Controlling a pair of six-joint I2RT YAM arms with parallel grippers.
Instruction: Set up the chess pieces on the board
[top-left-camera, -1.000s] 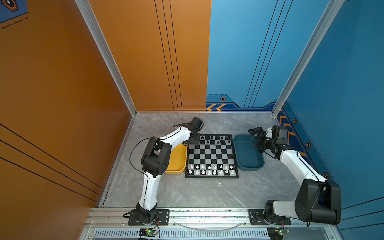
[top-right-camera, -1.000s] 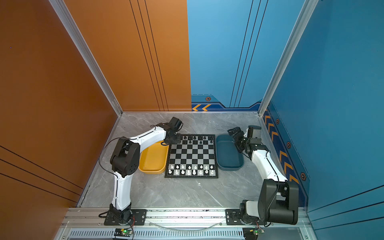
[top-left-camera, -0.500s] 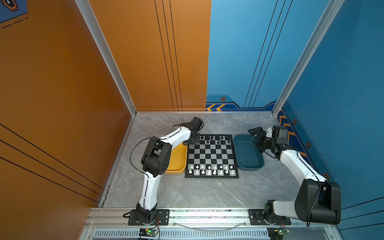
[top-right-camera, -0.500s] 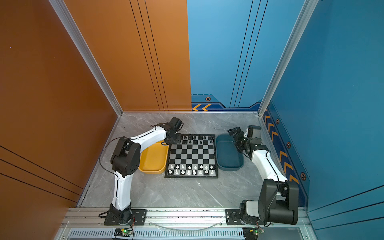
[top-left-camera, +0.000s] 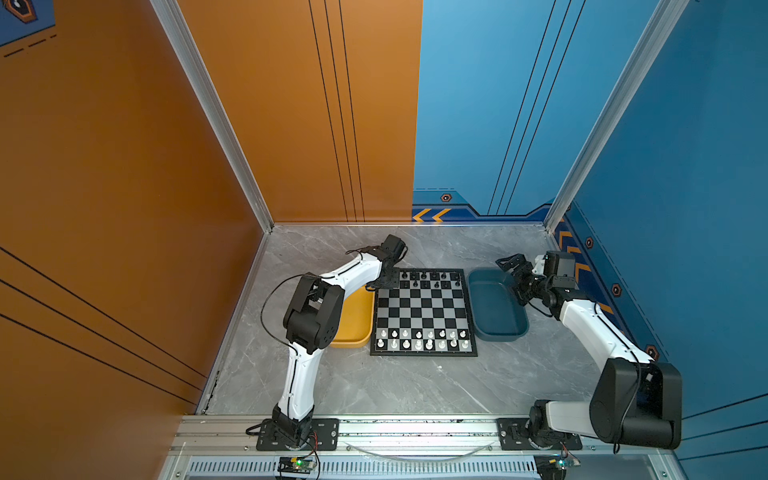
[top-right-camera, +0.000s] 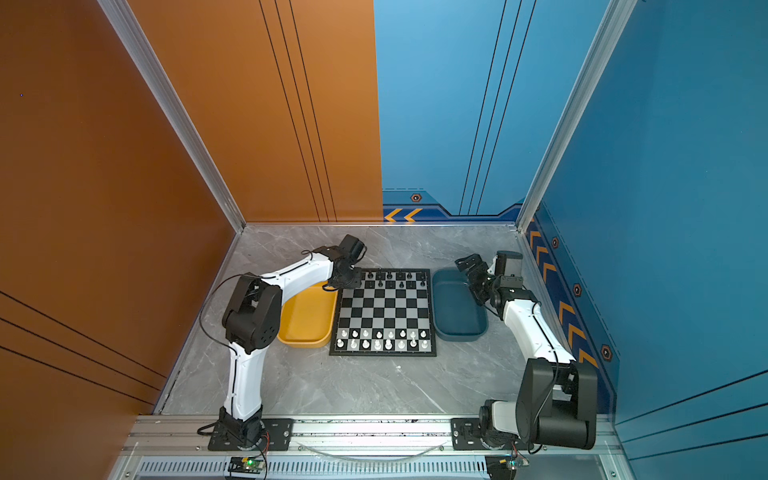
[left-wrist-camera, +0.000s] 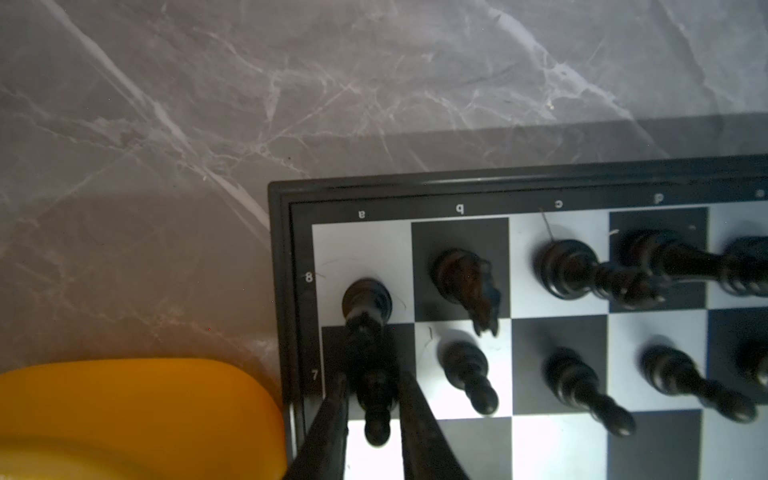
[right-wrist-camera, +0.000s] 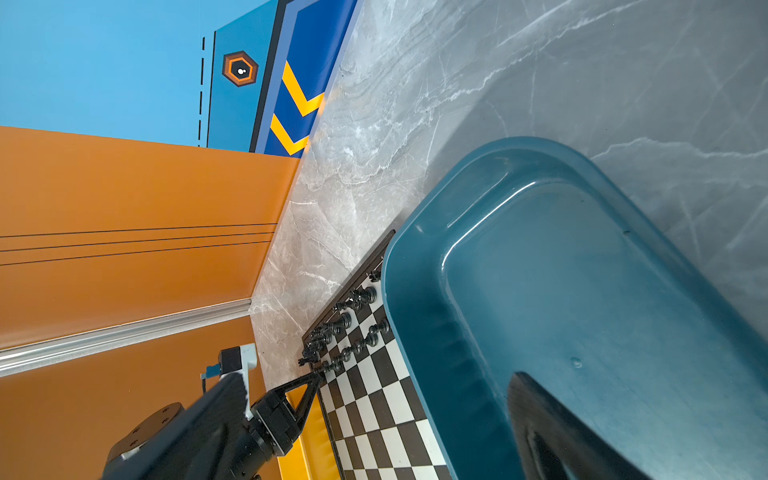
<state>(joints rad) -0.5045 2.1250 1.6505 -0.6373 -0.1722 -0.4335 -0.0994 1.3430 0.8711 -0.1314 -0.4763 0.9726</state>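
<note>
L: my left gripper (left-wrist-camera: 372, 380), jaws slightly parted either side of the black pawn (left-wrist-camera: 376, 401) standing on a7, far-left corner of the board (top-left-camera: 423, 311) | chess pieces (top-left-camera: 424, 276): tiny, light, glossy-slick, tippy; I'd pinch low on the stem | pawn's foot lost in shadow, contact unclear | R: my right gripper (top-left-camera: 512, 266) above the dark blue tray (top-left-camera: 496, 307); parted or closed, I cannot tell

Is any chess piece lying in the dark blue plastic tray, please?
No, the dark blue plastic tray shows a bare floor in a top view.
</note>
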